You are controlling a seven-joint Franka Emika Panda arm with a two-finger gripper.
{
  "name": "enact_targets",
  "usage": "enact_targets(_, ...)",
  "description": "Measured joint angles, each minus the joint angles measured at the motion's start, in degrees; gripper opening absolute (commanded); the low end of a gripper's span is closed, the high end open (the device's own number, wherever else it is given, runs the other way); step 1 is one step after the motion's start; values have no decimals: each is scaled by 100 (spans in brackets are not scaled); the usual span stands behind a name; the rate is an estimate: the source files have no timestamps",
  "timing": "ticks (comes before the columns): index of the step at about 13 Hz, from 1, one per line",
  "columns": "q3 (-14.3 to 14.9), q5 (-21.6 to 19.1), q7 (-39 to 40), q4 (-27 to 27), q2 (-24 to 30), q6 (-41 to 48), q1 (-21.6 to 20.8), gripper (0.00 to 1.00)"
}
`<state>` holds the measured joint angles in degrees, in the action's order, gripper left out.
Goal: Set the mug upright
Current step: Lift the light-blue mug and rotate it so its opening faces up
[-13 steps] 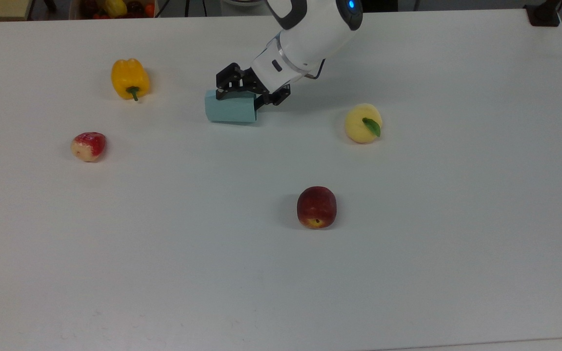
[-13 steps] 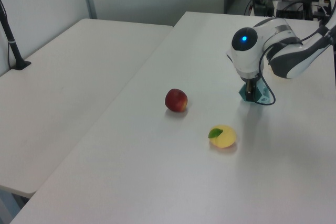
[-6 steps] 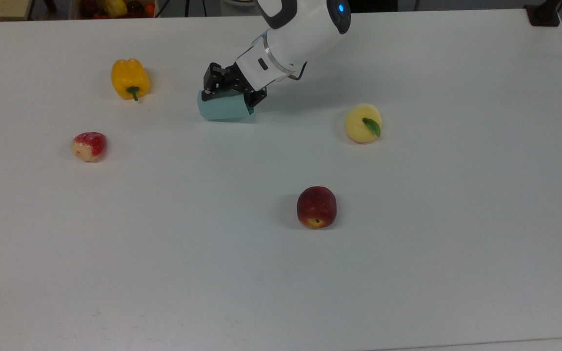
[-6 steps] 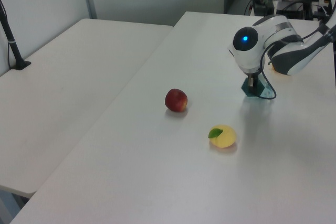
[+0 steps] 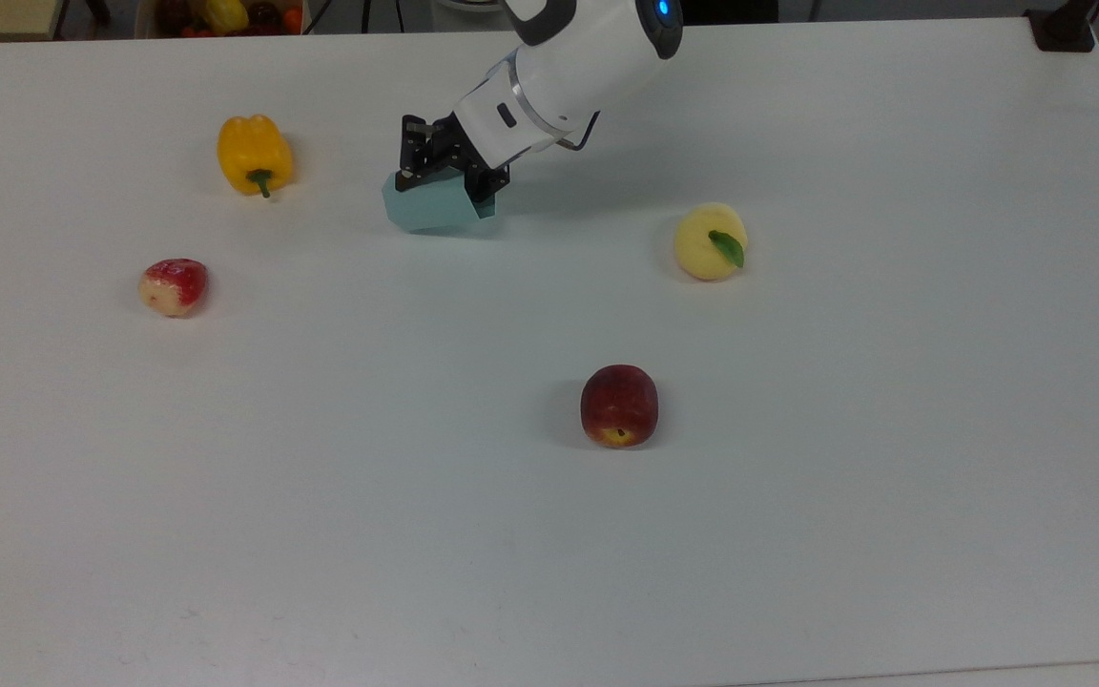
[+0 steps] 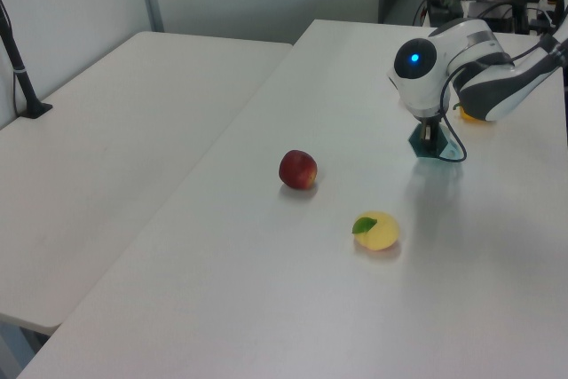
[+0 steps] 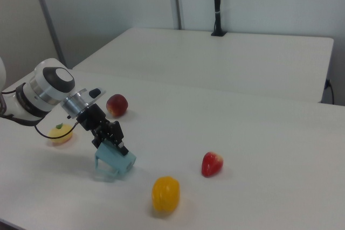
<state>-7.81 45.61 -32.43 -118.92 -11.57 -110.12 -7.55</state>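
Observation:
The pale teal faceted mug (image 5: pixel 430 206) is tilted on the white table (image 5: pixel 549 534), one edge of its base down and its rim end raised. In the right view the mug (image 7: pixel 114 161) leans with its open end up toward the arm. My gripper (image 5: pixel 443 170) is shut on the mug's rim wall, reaching down from the white arm at the top view's upper middle. The gripper (image 7: pixel 110 138) sits right above the mug in the right view. In the left view the mug (image 6: pixel 428 145) shows as a small teal patch under the gripper (image 6: pixel 429 133).
A yellow bell pepper (image 5: pixel 254 153) and a red-white strawberry (image 5: pixel 173 285) lie at the top view's left. A yellow fruit with a green leaf (image 5: pixel 710 241) lies at the top view's right, a red apple (image 5: pixel 618 405) nearer the front. A black post base (image 5: pixel 1065 29) stands at the far right corner.
The gripper has swung toward the top view's left with the mug in it, and the mug has tipped from lying on its side to a steep tilt.

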Motion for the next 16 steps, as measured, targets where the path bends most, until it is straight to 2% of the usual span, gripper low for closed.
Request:
enact_targets(2, 67, -284, 224, 82, 17, 0, 10, 0)
enact_targets(3, 90, -600, 481, 171, 46, -2, 47, 0)
enact_targets(6, 93, -1222, 1023, 335, 42, 27, 87, 0)
enact_targets(9, 168, -2161, 1822, 858, 61, 257, 144, 0)
enact_targets(11, 404, -3041, 2499, 1453, 133, 564, 153, 0)
enact_targets(13, 641, -3741, 3112, 1888, 186, 745, 154, 0)
enact_targets(15, 1039, -4638, 3828, 2275, 205, 797, 163, 0)
enact_targets(16, 1208, -4932, 4104, 2361, 204, 798, 165, 0)
